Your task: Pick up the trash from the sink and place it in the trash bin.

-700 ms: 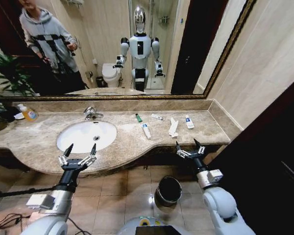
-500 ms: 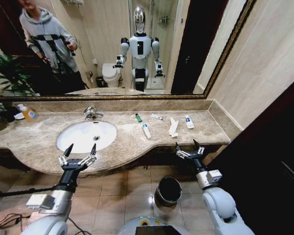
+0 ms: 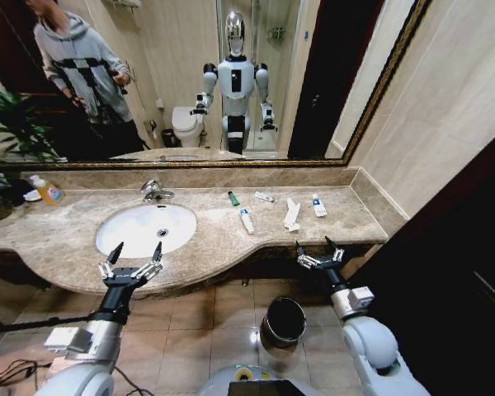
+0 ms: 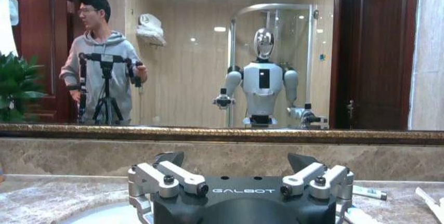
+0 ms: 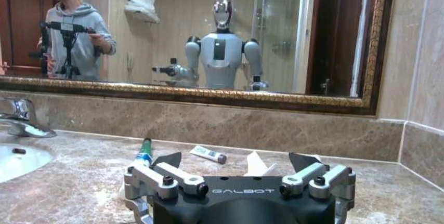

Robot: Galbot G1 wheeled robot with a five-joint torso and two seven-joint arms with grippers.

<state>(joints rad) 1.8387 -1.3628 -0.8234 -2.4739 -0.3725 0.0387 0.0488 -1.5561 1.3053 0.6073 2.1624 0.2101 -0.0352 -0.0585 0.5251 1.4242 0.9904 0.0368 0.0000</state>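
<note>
We hold our left gripper [image 3: 133, 263] spread wide at seven o'clock, before the sink [image 3: 146, 228], and our right gripper [image 3: 320, 251] equally splayed at five o'clock — poised for reaching, we judge. The trash [image 3: 246, 219] — white tubes, a crumpled wrapper — lies on the counter at one o'clock; the trash bin [image 3: 284, 320] waits below.

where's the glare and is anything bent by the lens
Head view: bright glare on the floor tiles beside the trash bin, and the counter edge and mirror frame bow outward. Left wrist view: ceiling lights reflect as small bright spots in the mirror.
</note>
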